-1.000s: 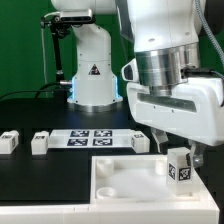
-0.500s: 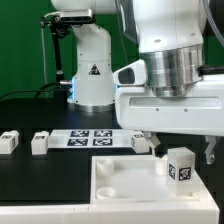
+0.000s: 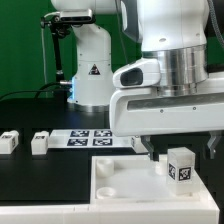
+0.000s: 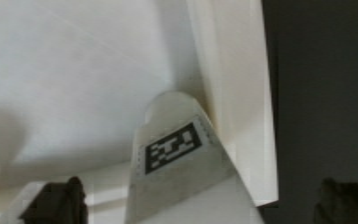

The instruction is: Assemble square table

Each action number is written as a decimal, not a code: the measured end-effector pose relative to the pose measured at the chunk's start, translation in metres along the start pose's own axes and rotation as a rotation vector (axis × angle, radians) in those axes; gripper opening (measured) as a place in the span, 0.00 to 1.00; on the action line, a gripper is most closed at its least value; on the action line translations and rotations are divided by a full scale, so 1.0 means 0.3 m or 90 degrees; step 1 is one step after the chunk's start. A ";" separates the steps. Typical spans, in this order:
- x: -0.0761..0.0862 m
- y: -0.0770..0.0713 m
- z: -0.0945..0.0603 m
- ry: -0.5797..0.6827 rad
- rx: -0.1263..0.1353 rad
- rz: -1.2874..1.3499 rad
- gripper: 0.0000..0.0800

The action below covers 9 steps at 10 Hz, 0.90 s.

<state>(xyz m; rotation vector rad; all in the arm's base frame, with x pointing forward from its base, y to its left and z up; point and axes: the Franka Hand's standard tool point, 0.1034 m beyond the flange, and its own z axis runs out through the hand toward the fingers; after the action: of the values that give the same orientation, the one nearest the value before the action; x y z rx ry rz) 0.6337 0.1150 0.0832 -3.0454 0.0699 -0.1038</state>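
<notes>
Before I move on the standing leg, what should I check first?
1. Leg upright at the tabletop corner: ok.
2. Fingers open, one on each side of the leg: ok.
3. Gap between each finger and the leg, nothing pinched: ok in the wrist view.
4. Leg fully seated in its hole: cannot tell, the joint is hidden.
5. Three loose legs well aside from the fingers: ok.

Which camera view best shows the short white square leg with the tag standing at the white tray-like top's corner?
The exterior view: the short white square leg stands upright and whole at the white tray-like top's corner, tag facing the camera. The wrist view looks down on it, foreshortened, tag skewed, partly out of frame.
</notes>
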 end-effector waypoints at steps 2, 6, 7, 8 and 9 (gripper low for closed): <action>0.006 0.008 -0.001 0.002 -0.003 -0.099 0.81; 0.008 0.013 -0.002 0.003 -0.002 -0.163 0.49; 0.008 0.013 -0.002 0.003 -0.002 -0.161 0.36; 0.008 0.014 -0.002 0.003 -0.002 -0.148 0.36; 0.008 0.015 -0.002 0.003 0.000 -0.130 0.36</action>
<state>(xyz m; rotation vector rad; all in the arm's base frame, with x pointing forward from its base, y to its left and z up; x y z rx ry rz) 0.6359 0.1105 0.0834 -3.0431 -0.2417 -0.1254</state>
